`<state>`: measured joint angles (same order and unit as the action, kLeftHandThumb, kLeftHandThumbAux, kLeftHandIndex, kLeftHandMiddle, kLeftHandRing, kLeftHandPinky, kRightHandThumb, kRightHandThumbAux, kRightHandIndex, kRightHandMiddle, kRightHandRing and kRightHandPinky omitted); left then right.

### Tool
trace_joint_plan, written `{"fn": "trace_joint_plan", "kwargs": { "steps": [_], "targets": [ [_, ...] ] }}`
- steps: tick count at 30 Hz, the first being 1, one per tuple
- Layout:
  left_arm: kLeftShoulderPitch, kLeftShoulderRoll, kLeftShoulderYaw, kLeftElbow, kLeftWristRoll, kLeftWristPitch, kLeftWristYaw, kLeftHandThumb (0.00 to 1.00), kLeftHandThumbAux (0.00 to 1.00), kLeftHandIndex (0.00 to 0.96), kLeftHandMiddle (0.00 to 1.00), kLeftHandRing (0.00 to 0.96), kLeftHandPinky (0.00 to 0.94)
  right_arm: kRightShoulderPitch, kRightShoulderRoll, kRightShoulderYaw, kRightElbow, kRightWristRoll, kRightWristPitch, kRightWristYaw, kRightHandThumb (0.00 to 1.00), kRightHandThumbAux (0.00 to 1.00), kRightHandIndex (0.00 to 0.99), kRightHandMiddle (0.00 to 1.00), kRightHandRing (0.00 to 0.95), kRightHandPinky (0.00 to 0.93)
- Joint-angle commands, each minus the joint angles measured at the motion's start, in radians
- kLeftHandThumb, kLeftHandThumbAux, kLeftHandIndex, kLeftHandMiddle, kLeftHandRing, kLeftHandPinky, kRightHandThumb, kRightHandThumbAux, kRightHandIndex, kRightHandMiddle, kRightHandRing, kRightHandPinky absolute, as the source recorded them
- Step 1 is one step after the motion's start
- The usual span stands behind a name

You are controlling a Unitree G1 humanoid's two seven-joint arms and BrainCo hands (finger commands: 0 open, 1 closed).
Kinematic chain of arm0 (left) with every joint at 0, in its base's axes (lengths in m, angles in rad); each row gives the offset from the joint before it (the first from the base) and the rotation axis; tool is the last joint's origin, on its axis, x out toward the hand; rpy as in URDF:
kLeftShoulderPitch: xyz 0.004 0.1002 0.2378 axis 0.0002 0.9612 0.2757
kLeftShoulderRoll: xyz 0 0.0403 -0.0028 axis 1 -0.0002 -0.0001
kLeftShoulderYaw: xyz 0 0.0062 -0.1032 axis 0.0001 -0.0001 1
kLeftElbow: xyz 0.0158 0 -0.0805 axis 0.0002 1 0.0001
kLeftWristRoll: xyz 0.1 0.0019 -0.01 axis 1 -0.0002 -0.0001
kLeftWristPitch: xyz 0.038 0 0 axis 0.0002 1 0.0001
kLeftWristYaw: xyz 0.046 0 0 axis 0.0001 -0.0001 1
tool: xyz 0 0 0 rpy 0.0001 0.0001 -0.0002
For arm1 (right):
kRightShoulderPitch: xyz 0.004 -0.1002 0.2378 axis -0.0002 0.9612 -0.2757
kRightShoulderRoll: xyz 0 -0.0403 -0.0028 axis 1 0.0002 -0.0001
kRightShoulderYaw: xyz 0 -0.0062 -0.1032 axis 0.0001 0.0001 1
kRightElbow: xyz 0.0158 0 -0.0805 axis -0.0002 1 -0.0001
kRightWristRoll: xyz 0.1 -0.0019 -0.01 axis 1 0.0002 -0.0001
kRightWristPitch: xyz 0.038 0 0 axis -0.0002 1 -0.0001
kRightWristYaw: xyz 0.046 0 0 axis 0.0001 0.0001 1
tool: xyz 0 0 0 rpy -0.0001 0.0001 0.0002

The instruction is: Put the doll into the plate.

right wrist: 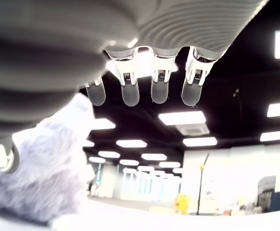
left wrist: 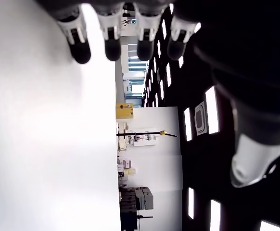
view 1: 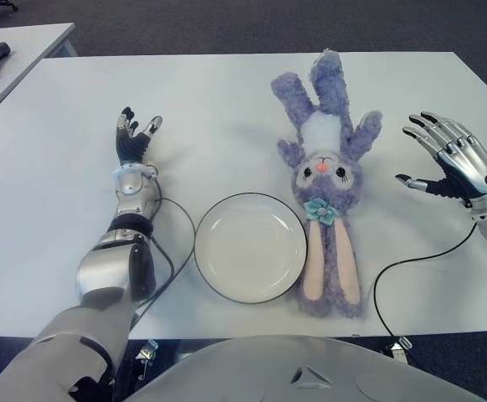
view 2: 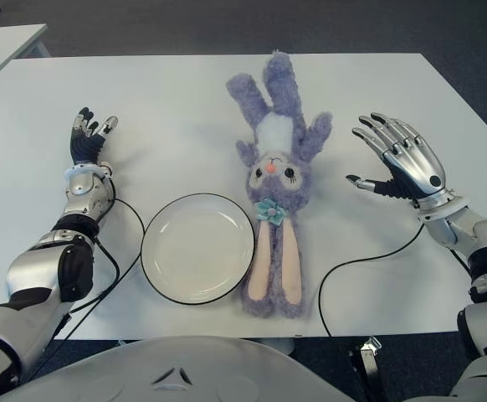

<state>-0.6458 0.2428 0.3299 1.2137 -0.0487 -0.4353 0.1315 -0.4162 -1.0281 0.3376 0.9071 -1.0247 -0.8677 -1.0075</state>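
Left robot hand [view 1: 133, 134] sat open and empty toward the surface's [view 1: 76, 193] left edge. Empty plate [view 1: 250, 246] lay at the front edge; doll [view 1: 325, 180] touched its right rim, ungrasped. Right robot hand [view 2: 398, 159] was spread wide, empty.

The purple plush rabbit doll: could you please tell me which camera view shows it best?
The right eye view: the purple plush rabbit doll lies whole and near centre, beside the white plate. The left eye view shows it whole too. The right wrist view catches only fur; the left wrist view shows none.
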Motion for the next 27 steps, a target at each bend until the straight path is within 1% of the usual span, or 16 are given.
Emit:
{"fn": "trace_joint_plan", "kwargs": {
  "steps": [1, 3, 5, 6, 10, 14, 22, 27],
  "targets": [
    [0.197, -0.074, -0.008, 0.135, 0.007, 0.149, 0.003, 0.000, 0.617, 0.033, 0.061, 0.041, 0.014, 0.033, -0.028, 0.020, -0.015, 0.010, -0.009, 0.032, 0.277, 0.264, 0.000, 0.000, 0.000, 0.000],
    [0.196, -0.074, -0.005, 0.136, 0.005, 0.149, 0.002, 0.000, 0.605, 0.035, 0.064, 0.043, 0.017, 0.038, -0.031, 0.019, -0.019, 0.011, -0.004, 0.035, 0.284, 0.224, 0.000, 0.000, 0.000, 0.000],
    [0.196, -0.074, -0.004, 0.136, 0.004, 0.149, 0.003, 0.000, 0.603, 0.036, 0.065, 0.043, 0.018, 0.045, -0.032, 0.018, -0.018, 0.014, -0.001, 0.040, 0.285, 0.218, 0.000, 0.000, 0.000, 0.000],
    [0.196, -0.074, -0.003, 0.136, 0.004, 0.149, 0.004, 0.000, 0.594, 0.038, 0.067, 0.044, 0.019, 0.049, -0.032, 0.018, -0.016, 0.016, 0.001, 0.043, 0.291, 0.186, 0.000, 0.000, 0.000, 0.000],
    [0.193, -0.073, -0.006, 0.136, 0.008, 0.154, 0.009, 0.000, 0.585, 0.041, 0.072, 0.045, 0.018, 0.076, -0.027, 0.022, -0.005, 0.015, 0.014, 0.036, 0.311, 0.156, 0.000, 0.000, 0.000, 0.000],
    [0.193, -0.071, -0.009, 0.137, 0.010, 0.161, 0.006, 0.000, 0.585, 0.037, 0.072, 0.044, 0.015, 0.094, -0.018, 0.026, -0.011, 0.008, 0.026, 0.018, 0.320, 0.151, 0.000, 0.000, 0.000, 0.000],
    [0.196, -0.072, -0.008, 0.135, 0.009, 0.150, 0.006, 0.000, 0.571, 0.038, 0.078, 0.048, 0.013, 0.119, -0.004, 0.048, -0.055, -0.022, 0.053, -0.015, 0.337, 0.149, 0.000, 0.000, 0.000, 0.000],
    [0.195, -0.074, -0.007, 0.135, 0.009, 0.148, 0.009, 0.000, 0.565, 0.041, 0.076, 0.048, 0.016, 0.128, 0.001, 0.063, -0.080, -0.024, 0.042, -0.014, 0.323, 0.145, 0.000, 0.000, 0.000, 0.000]
  ]
}}
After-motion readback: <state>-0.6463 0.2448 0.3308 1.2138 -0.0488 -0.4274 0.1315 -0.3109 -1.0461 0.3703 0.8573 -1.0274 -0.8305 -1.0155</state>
